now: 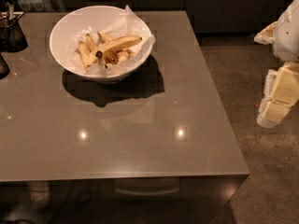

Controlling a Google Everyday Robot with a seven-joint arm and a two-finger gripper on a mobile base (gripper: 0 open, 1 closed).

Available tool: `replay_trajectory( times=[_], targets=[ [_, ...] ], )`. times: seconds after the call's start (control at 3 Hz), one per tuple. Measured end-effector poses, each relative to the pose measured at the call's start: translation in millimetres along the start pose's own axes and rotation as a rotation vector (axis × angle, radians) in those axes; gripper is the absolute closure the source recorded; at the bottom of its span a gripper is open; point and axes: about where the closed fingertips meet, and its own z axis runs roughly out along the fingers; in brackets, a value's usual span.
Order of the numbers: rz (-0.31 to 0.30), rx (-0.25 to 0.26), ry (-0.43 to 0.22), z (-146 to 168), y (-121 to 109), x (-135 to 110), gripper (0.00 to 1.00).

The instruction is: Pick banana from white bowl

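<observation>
The white bowl (70, 31) stands on the far left part of the grey table, lined with crumpled white paper. Several bananas lie in it. The banana (117, 44), the longest one, yellow with brown speckles and a dark stem tip at its left end, lies on top of the shorter, browner ones. My gripper (279, 97), white with pale yellow parts, hangs at the right edge of the view, beyond the table's right edge and over the floor, far from the bowl.
A dark container (10, 31) with utensils stands at the table's far left edge, and another dark object (3, 65) sits just below it. The grey table (140, 139) ends at the right, with speckled floor (261, 171) beyond. Dark cabinets line the back.
</observation>
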Motion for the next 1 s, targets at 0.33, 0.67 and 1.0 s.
replay_trajectory(
  times=[0.33,0.67,1.0],
  targets=[
    [0.000,0.000,0.000,0.0,-0.1,-0.1,0.00],
    [0.010,0.002,0.030,2.6,-17.8,-16.9,0.00],
    [-0.025,-0.018,0.074,13.4,-48.0,-46.9,0.00]
  ],
)
